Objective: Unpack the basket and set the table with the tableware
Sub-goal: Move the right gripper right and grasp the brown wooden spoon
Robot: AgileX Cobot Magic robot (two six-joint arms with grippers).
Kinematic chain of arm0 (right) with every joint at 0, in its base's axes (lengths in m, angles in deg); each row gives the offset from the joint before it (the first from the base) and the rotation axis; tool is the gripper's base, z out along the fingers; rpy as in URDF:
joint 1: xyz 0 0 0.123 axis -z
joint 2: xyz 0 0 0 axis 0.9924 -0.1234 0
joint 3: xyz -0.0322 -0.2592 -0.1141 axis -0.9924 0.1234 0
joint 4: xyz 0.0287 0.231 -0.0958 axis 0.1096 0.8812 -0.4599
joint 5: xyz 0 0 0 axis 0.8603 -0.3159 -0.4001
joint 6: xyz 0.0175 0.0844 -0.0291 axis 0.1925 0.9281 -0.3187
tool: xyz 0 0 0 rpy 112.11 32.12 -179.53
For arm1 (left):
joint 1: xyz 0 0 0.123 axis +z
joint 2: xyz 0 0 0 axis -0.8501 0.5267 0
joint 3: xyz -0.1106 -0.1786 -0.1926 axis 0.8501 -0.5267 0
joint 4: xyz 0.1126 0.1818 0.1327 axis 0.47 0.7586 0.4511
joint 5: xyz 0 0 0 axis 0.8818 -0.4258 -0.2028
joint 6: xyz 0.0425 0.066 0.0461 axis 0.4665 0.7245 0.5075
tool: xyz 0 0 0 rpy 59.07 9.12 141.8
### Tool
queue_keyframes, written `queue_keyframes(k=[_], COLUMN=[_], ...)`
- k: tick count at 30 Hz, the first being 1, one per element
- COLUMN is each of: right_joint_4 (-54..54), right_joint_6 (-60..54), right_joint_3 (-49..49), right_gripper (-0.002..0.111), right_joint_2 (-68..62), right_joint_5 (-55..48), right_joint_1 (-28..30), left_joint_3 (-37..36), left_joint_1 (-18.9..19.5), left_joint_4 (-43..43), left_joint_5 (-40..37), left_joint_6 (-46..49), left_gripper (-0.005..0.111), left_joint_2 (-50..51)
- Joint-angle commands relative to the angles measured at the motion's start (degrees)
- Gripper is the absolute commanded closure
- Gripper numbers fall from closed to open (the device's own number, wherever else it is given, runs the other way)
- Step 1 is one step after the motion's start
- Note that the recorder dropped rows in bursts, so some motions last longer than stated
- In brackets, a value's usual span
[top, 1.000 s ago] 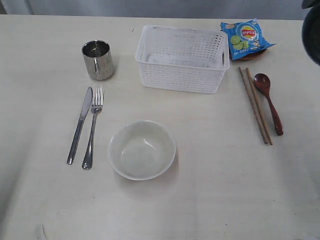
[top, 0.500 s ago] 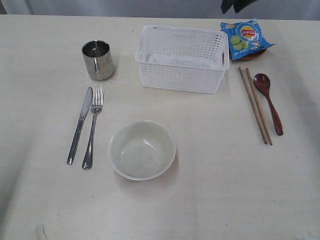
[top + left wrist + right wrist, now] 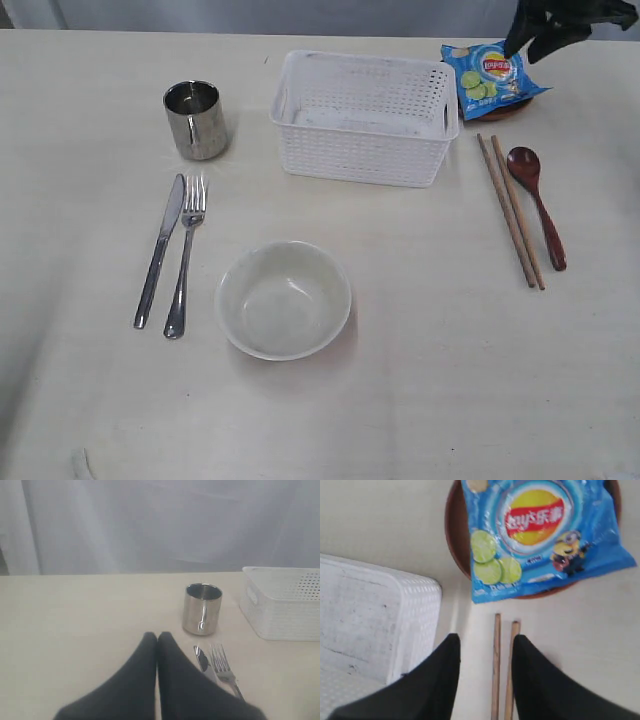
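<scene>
The white basket [image 3: 365,118] stands empty at the far middle of the table [image 3: 430,380]. Left of it are the steel cup [image 3: 196,120], knife [image 3: 160,250] and fork [image 3: 186,255]; the white bowl [image 3: 284,298] sits in front. Chopsticks [image 3: 511,210] and the wooden spoon [image 3: 537,205] lie on the right. The brown plate [image 3: 499,112] is mostly hidden under a blue snack bag [image 3: 490,75]. My right gripper [image 3: 530,45] hovers open above the bag [image 3: 545,535] and chopstick tips [image 3: 496,665], holding nothing [image 3: 485,642]. My left gripper [image 3: 156,637] is shut and empty, short of the cup [image 3: 202,608].
In the left wrist view the knife [image 3: 202,660] and fork [image 3: 222,662] lie just beside my fingers, with the basket wall [image 3: 285,602] farther off. A pale curtain hangs behind the table's far edge. The basket corner [image 3: 375,615] is close beside the right gripper.
The right gripper has moved along the table's far edge and now hangs over the snack bag. The objects on the table have not moved.
</scene>
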Motion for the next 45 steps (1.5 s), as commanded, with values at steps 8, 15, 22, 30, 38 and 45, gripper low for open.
queue_keyframes(k=[8, 15, 22, 30, 38, 45], right_joint_4=[-0.6, -1.3, -4.7, -8.8, -18.7, -18.5], right_joint_6=[0.0, 0.1, 0.0, 0.4, 9.5, 9.3], right_joint_3=[29.8, 46.2, 49.4, 49.4, 49.4, 49.4], right_gripper=[0.075, 0.078, 0.078, 0.078, 0.078, 0.109], right_joint_2=[16.3, 21.5, 19.4, 16.3, 12.9, 10.9], right_joint_5=[7.5, 21.2, 27.4, 30.2, 30.9, 28.8], right_joint_1=[3.2, 2.6, 2.4, -1.7, -3.6, -3.6], left_joint_3=[-0.2, -0.2, -0.2, -0.2, -0.2, -0.2], left_joint_1=[-0.1, -0.1, -0.1, -0.1, -0.1, -0.1], left_joint_4=[-0.6, -0.7, -0.7, -0.7, -0.6, -0.6], left_joint_5=[0.6, 0.6, 0.6, 0.6, 0.6, 0.6], left_joint_6=[0.0, 0.0, 0.0, 0.0, 0.0, 0.0], left_gripper=[0.107, 0.107, 0.107, 0.107, 0.107, 0.107], left_joint_2=[-0.2, -0.2, -0.2, -0.2, -0.2, -0.2])
